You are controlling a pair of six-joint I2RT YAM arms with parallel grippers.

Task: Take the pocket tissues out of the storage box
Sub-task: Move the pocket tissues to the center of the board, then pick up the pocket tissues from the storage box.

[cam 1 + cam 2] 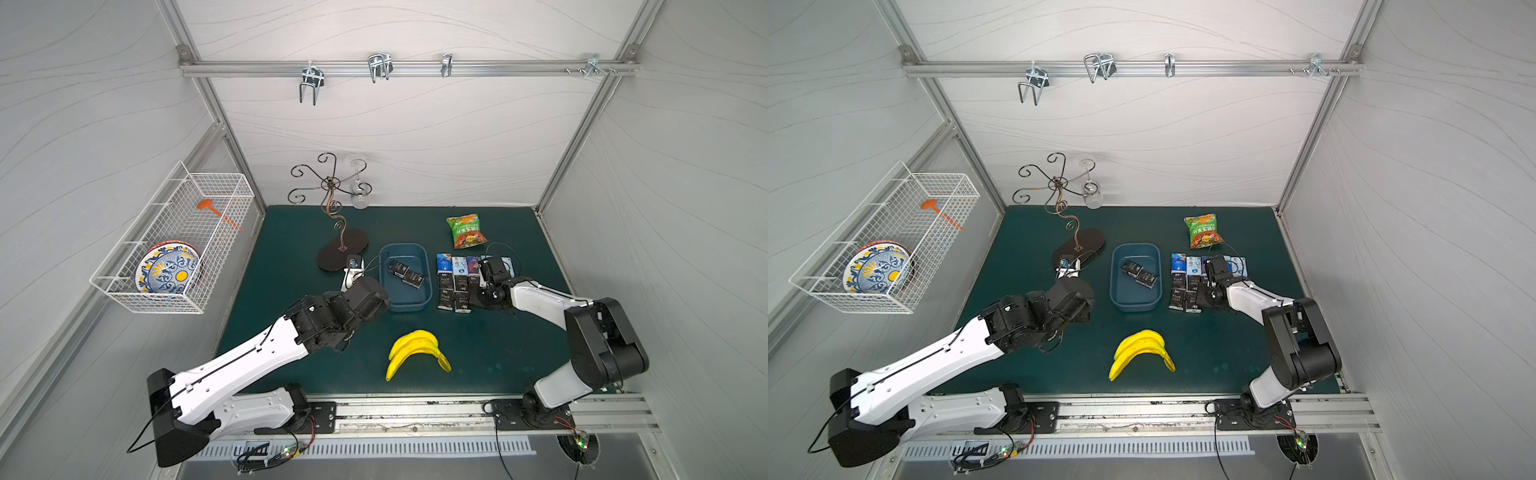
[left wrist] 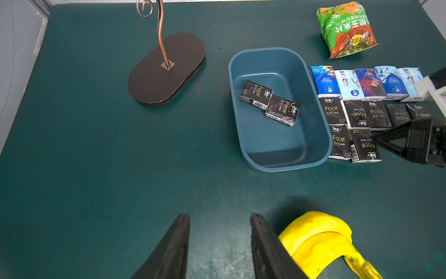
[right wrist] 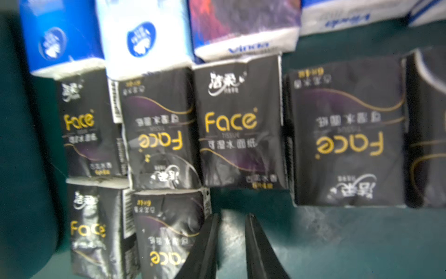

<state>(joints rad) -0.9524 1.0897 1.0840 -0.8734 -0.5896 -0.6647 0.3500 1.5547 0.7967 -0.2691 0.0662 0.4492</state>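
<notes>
The blue-grey storage box (image 1: 428,266) (image 1: 1136,246) (image 2: 265,49) stands mid-table with two black pocket tissues (image 1: 405,274) (image 1: 1140,273) (image 2: 269,102) lying inside. Several more packs (image 1: 453,282) (image 2: 357,113) (image 3: 241,120), blue-white and black, lie in rows on the mat right of the box. My right gripper (image 3: 233,216) hangs low over the mat beside the front row, narrowly open, one fingertip against a black pack and nothing between the jaws. The left gripper (image 2: 219,215) is open and empty, held high above bare mat left of the box.
A yellow banana bunch (image 1: 417,353) lies in front of the box. A green-orange snack bag (image 1: 466,230) sits behind the rows of packs. A curly metal stand (image 1: 343,249) with a hanging glass (image 1: 360,195) is behind the left arm. A white wire basket (image 1: 174,245) hangs on the left wall.
</notes>
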